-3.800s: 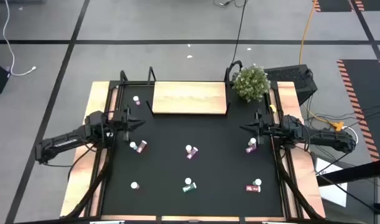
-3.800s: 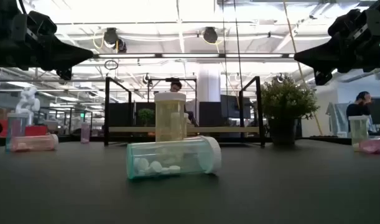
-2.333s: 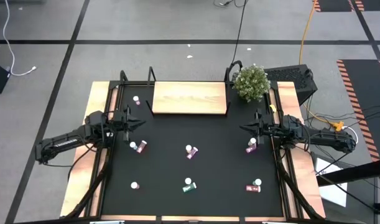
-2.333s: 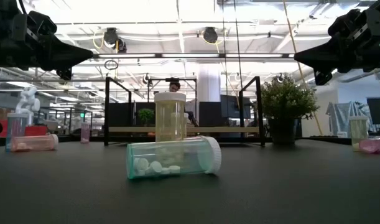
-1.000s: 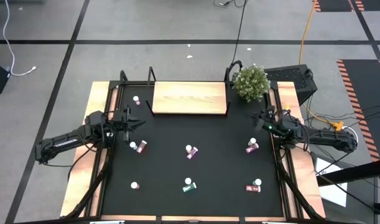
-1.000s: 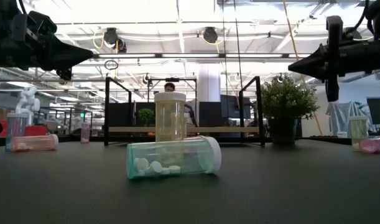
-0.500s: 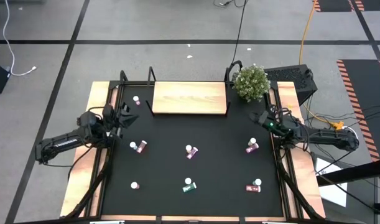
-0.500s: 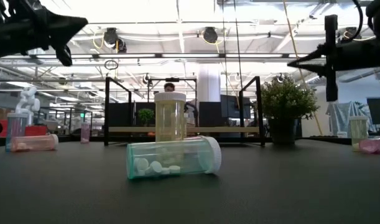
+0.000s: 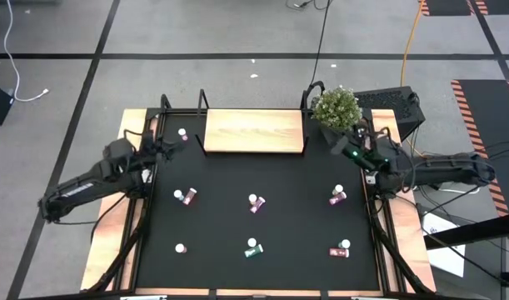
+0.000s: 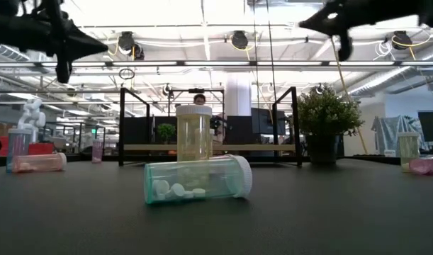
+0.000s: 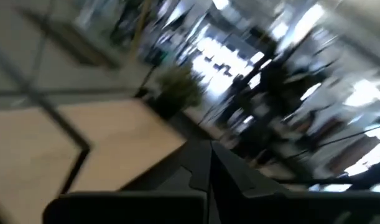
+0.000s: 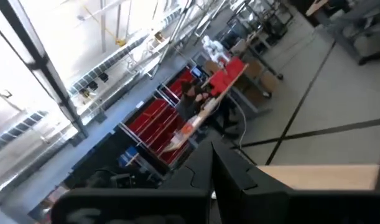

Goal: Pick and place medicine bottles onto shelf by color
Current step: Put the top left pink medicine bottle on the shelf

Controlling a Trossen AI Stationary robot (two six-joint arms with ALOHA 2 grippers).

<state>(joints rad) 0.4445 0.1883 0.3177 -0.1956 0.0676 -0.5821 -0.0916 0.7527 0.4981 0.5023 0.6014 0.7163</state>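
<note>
Several tiny white-capped bottles are scattered on the black tabletop. A pink one (image 9: 184,196), a magenta one (image 9: 255,202), another magenta one (image 9: 336,197), a green one (image 9: 252,246), a pink one (image 9: 341,247) and about seven that show mostly their white caps (image 9: 182,133) (image 9: 180,247). In the low view the green bottle (image 10: 198,179) lies on its side in front of an upright yellow one (image 10: 193,132). The light-wood shelf (image 9: 254,131) stands at the far edge. My left gripper (image 9: 169,142) (image 10: 101,47) (image 11: 209,149) hovers shut, high by the shelf's left end. My right gripper (image 9: 333,138) (image 10: 306,25) (image 12: 212,148) hovers shut, high by the shelf's right end.
A potted plant (image 9: 336,109) stands at the far right corner, close beside my right gripper. Black metal brackets (image 9: 202,102) rise at the shelf's ends. Wooden side strips (image 9: 129,133) run along both table sides. Open tabletop (image 9: 254,171) lies between the shelf and the bottles.
Both grippers have risen and swung toward the far edge. The right one has climbed steeply from beside the right-hand magenta bottle toward the plant and the shelf's right end. The left one has drawn back toward the shelf's left end. No bottle has moved.
</note>
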